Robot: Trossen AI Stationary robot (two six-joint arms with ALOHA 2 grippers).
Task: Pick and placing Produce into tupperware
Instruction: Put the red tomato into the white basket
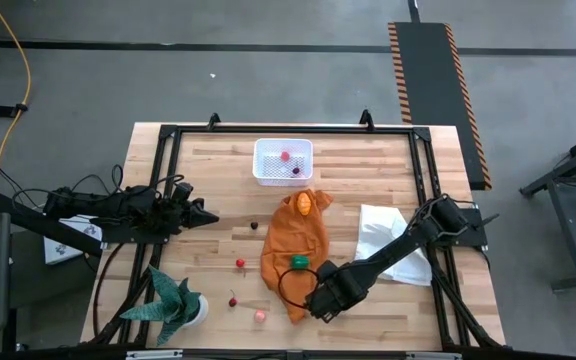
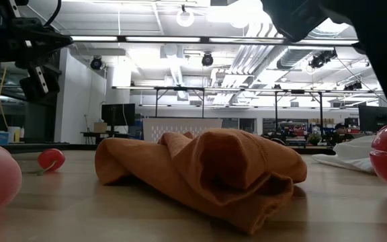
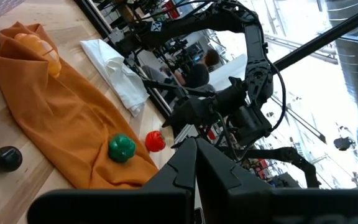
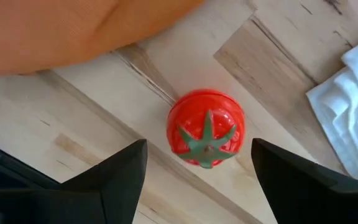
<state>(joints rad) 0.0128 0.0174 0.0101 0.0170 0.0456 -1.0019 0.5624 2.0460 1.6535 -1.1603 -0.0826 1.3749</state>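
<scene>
The tupperware (image 1: 283,160) stands on the table at the far middle with two red produce pieces (image 1: 286,156) in it. A red tomato (image 4: 206,129) sits on the wood beside the orange cloth (image 1: 298,245). My right gripper (image 4: 199,146) hangs open above it, pointing down, with a finger on either side and clear of it. In the high view the gripper (image 1: 323,296) hides the tomato. A green pepper (image 1: 299,262) and an orange piece (image 1: 305,203) lie on the cloth. My left gripper (image 1: 206,216) waits shut at the left, holding nothing.
A white cloth (image 1: 388,240) lies right of the orange one. Loose on the wood are a dark piece (image 1: 254,225), a red one (image 1: 240,263), a cherry (image 1: 233,300) and a pink piece (image 1: 259,316). A potted plant (image 1: 173,300) stands near left.
</scene>
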